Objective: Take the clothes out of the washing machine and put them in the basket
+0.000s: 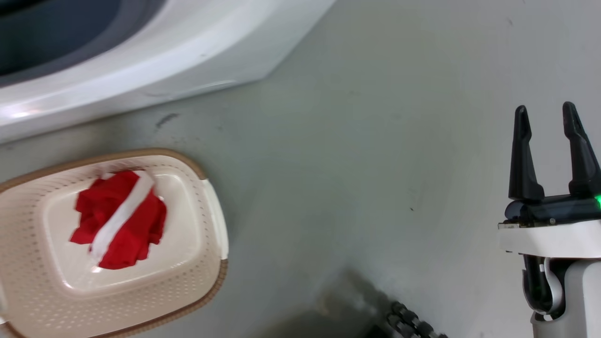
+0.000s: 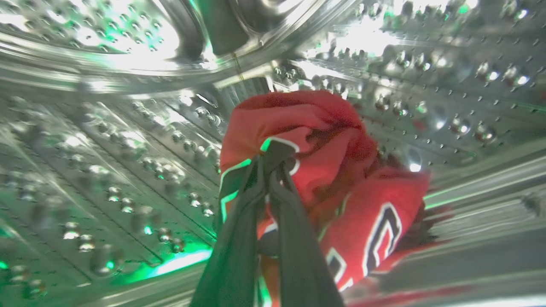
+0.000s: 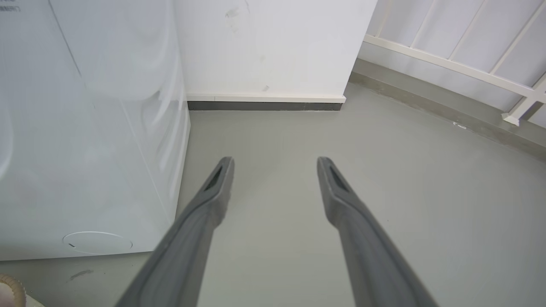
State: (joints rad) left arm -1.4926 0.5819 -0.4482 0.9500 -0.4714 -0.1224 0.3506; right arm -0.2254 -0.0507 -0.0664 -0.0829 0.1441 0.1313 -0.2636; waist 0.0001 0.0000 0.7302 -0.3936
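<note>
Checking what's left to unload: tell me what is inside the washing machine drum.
Inside the drum lies the red jersey with black-and-white lettering, pinched by the left tool. Anything under or behind the jersey is covered.

Head view: one red garment (image 1: 119, 220) with a broad white stripe lies crumpled on the bottom of the basket (image 1: 197, 279). The basket is cream, with perforated sides and a brown woven-look rim, and stands upright near the white front of the washing machine (image 1: 141, 70), not touching it. Left wrist view: the red jersey (image 2: 367, 213), with black-and-white lettering I cannot read in full, is bunched inside the perforated steel drum (image 2: 106, 170), and my left gripper (image 2: 273, 164) has its two fingers pressed together on a black-and-white-trimmed fold of it.
</note>
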